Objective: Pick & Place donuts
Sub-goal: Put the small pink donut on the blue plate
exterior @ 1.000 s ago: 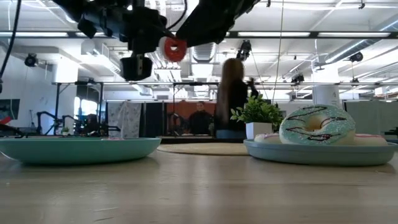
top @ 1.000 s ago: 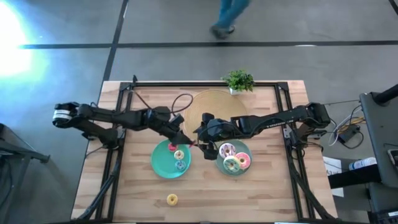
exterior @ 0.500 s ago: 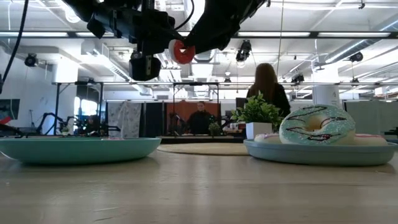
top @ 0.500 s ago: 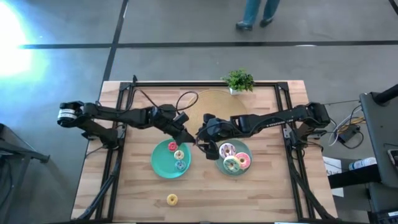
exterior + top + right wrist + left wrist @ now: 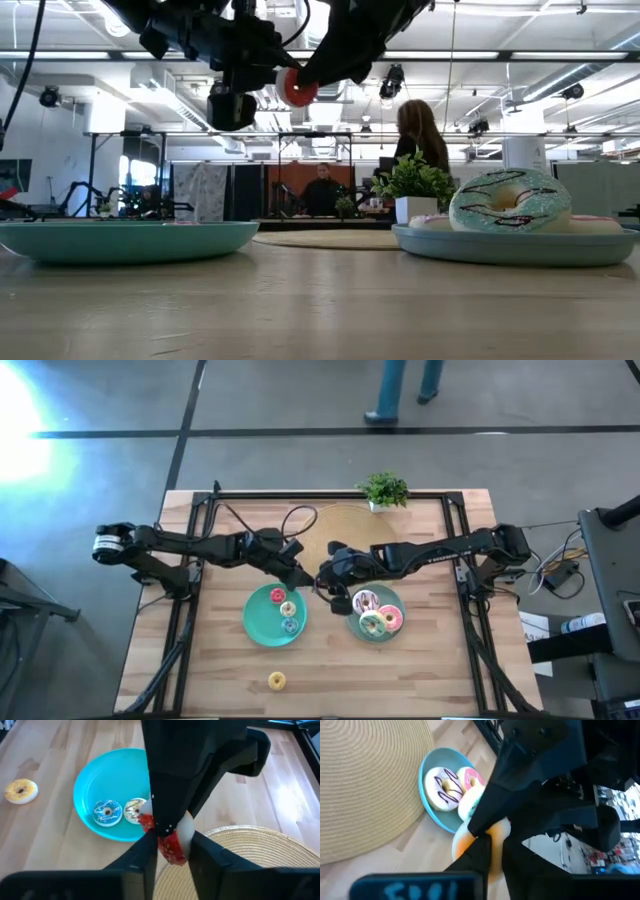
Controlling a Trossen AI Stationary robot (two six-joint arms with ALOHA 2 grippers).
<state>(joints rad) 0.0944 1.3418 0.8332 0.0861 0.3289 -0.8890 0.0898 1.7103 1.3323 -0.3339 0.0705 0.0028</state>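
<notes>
A small red donut point(image 5: 294, 88) hangs high over the table between the two plates, with both grippers on it. My left gripper point(image 5: 304, 581) reaches it from the table's left, my right gripper point(image 5: 321, 588) from the right. The left teal plate point(image 5: 259, 624) holds a red donut point(image 5: 277, 596), a cream donut point(image 5: 287, 609) and a blue donut point(image 5: 289, 625). On the right teal plate point(image 5: 500, 246) lie a white donut with dark stripes, a green-iced donut point(image 5: 372, 624) and a pink donut point(image 5: 392, 618). A yellow donut point(image 5: 277, 681) lies flat near the front edge. My left gripper pinches the red donut by the rim point(image 5: 166, 839) that faces it, between its fingertips. The fingers slant down from the table's left. The donut is lifted clear, well above both plates. My right gripper has the same donut between its two fingers point(image 5: 148, 854), one on each side of the ring's body point(image 5: 173, 851). The fingers slant down from the table's right. The donut stays clear of the table.
A big round tan mat point(image 5: 345, 528) lies behind the plates, with a small potted plant point(image 5: 383, 490) at the far edge. Cables run along the left arm. People show in the room beyond the table. Bare wood lies around the yellow donut.
My left gripper has carried the red donut a little toward the table's right, up to my right gripper. The two grippers now stand tip to tip with the donut between them. A person has walked past beyond the table's far edge.
</notes>
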